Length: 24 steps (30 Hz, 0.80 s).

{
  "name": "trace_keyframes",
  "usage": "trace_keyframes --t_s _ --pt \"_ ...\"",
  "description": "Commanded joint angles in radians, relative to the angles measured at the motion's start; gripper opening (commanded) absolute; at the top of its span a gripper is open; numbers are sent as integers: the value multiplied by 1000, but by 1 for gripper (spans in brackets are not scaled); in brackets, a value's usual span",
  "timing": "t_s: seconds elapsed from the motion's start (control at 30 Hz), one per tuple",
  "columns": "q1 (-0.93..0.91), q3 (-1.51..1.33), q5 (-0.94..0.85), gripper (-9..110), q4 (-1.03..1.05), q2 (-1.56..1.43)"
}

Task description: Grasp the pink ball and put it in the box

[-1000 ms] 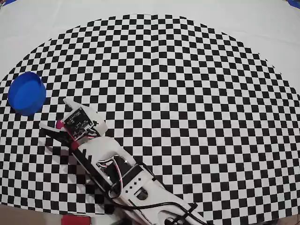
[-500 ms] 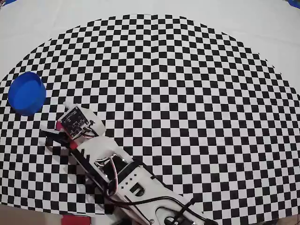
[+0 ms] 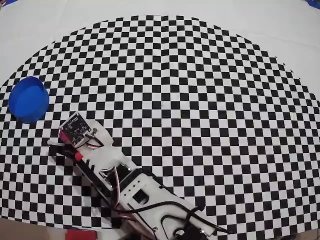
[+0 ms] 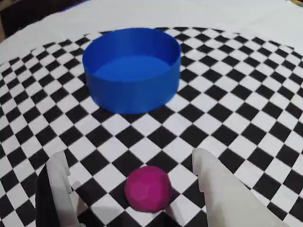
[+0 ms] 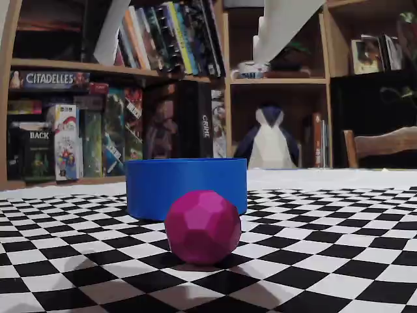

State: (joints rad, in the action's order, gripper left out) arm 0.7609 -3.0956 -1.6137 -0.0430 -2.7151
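Note:
The pink ball (image 4: 147, 187) lies on the checkered mat between my fingers in the wrist view, nearer the right finger (image 4: 222, 189) than the left one (image 4: 59, 189), touching neither. My gripper (image 4: 130, 156) is open and empty. The box (image 4: 131, 69), a round blue container, stands upright and empty a few squares beyond the ball. In the fixed view the ball (image 5: 202, 226) rests just in front of the box (image 5: 156, 186), with both white fingers (image 5: 280, 26) hanging above. In the overhead view the box (image 3: 28, 100) is at the far left; the gripper (image 3: 62, 145) hides the ball.
The checkered mat (image 3: 200, 100) lies on a white cloth (image 3: 280, 30). My arm (image 3: 135, 195) comes in from the bottom edge of the overhead view. Bookshelves (image 5: 98, 98) and a penguin toy (image 5: 270, 140) stand beyond the table in the fixed view.

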Motion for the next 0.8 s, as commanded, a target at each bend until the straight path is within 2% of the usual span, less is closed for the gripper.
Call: trace_keyframes --t_s 0.0,0.77 --pt "3 61 -8 31 -29 52" --pt "-26 210 -6 31 -60 333"
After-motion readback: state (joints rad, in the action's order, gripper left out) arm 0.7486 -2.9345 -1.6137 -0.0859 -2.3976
